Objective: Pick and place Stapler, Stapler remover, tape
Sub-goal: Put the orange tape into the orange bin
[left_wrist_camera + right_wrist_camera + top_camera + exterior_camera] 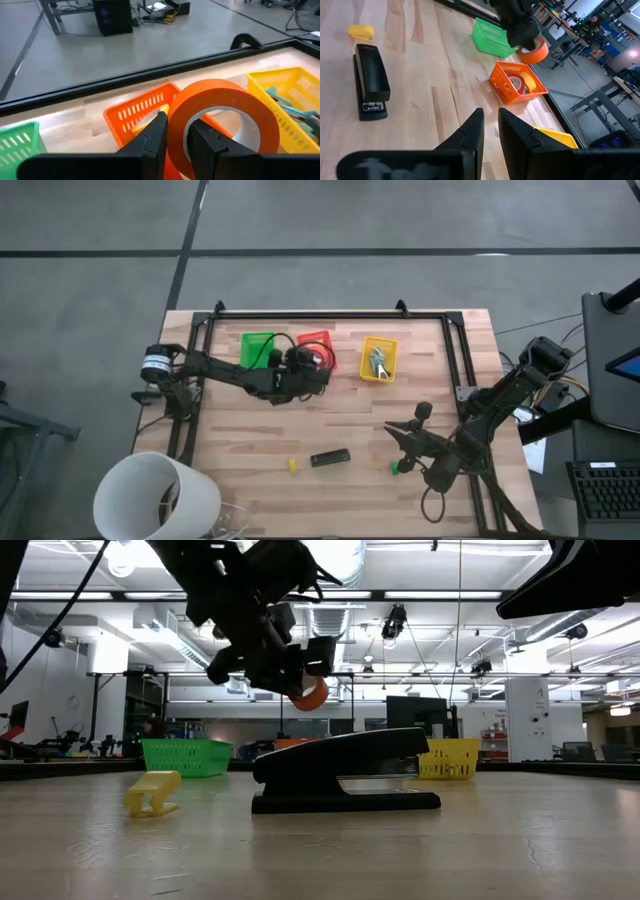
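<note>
Now carrying an orange ring-shaped tape roll (pixel 220 122) toward the orange slatted plastic basket (pixel 316 348).

I have the left gripper (pixel 300 368), clamped through the roll's wall, beside the basket at upper centre; I should be centring before releasing. Right gripper (pixel 490 131) is waiting nearly closed, empty, lower right. Black bar-shaped stapler (pixel 329 458) is lying at lower centre on the pale wooden table (pixel 250 440); lab benches are showing beyond.

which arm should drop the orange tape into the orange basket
Left. The left gripper is shut on the orange tape roll, held above the table next to the orange basket. The right gripper sits across the table.
</note>
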Controlling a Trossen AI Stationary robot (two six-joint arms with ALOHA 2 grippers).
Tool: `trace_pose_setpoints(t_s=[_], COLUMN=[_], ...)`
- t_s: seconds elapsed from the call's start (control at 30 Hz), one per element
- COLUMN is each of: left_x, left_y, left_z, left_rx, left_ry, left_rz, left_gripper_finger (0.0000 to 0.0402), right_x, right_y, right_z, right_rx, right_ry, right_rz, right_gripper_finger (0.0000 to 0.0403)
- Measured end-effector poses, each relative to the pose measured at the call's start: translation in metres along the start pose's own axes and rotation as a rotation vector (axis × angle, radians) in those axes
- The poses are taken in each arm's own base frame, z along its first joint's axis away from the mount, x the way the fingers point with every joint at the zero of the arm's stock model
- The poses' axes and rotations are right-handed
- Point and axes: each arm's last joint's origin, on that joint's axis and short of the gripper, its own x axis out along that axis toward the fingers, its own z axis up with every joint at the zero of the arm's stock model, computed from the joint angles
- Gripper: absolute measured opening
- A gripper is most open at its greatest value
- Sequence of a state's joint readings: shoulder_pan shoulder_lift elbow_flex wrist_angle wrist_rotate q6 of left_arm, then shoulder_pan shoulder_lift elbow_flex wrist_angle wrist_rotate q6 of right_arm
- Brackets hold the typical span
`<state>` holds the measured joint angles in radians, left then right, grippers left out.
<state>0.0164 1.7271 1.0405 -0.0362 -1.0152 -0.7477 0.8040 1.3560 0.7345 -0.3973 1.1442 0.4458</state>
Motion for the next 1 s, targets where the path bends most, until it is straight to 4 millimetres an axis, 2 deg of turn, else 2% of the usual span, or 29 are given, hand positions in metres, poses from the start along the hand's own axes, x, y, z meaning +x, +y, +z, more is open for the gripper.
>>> trace_pose_setpoints(t_s=[0.17, 0.33, 0.43, 1.0], left_x=[0.010, 0.026, 0.033, 0.034], left_y=[0.005, 0.002, 0.002, 0.001], left_z=[0.003, -0.012, -0.022, -0.025], left_rx=[-0.030, -0.017, 0.048, 0.112], left_ry=[0.031, 0.053, 0.083, 0.112], left_rz=[-0.004, 0.006, 0.010, -0.023], left_gripper_finger=[0.0067, 0.0067, 0.0067, 0.0067], right_x=[0.000, 0.000, 0.000, 0.000], right_y=[0.000, 0.000, 0.000, 0.000], right_z=[0.000, 0.001, 0.000, -0.002], right_rx=[0.005, 0.008, 0.004, -0.002], right_ry=[-0.002, -0.004, -0.003, -0.002], right_rz=[0.001, 0.001, 0.001, 0.001], right_gripper_finger=[0.0052, 0.0052, 0.0052, 0.0052])
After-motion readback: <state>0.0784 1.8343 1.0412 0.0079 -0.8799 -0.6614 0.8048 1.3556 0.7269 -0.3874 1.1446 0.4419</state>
